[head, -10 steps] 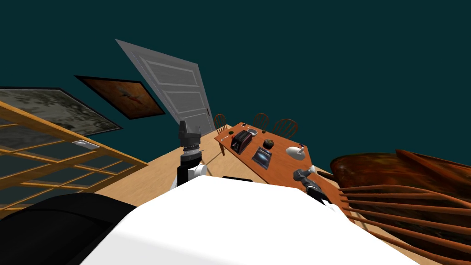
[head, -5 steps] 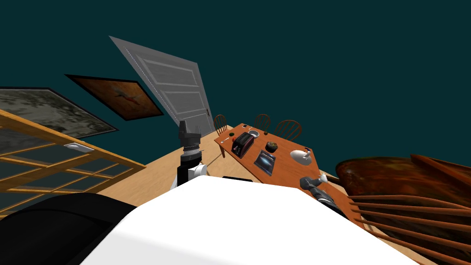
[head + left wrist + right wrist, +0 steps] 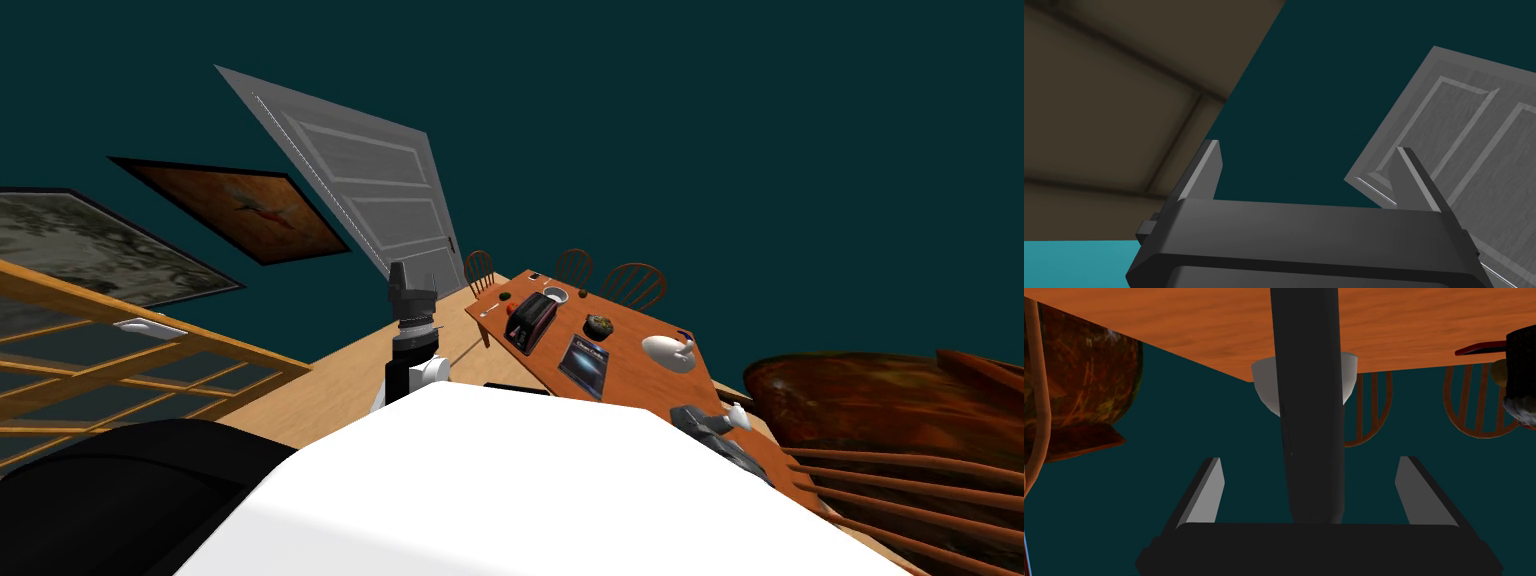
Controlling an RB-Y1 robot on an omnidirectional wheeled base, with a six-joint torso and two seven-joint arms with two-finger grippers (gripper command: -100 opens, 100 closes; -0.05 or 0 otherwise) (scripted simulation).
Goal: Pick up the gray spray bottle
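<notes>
Two fingers spread: right gripper near spray bottle at tabletop's edge.
Light, slick, I judge; I'd pinch its neck.

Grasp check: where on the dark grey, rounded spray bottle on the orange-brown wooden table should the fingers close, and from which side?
Probably the rounded body of the dark grey spray bottle, not its sprayer head. Come from the near end of the wooden table, where the open right gripper faces it: the curved sides give two opposed faces.

table: orange wood grain | spray bottle: dark grey | door: grey
</notes>
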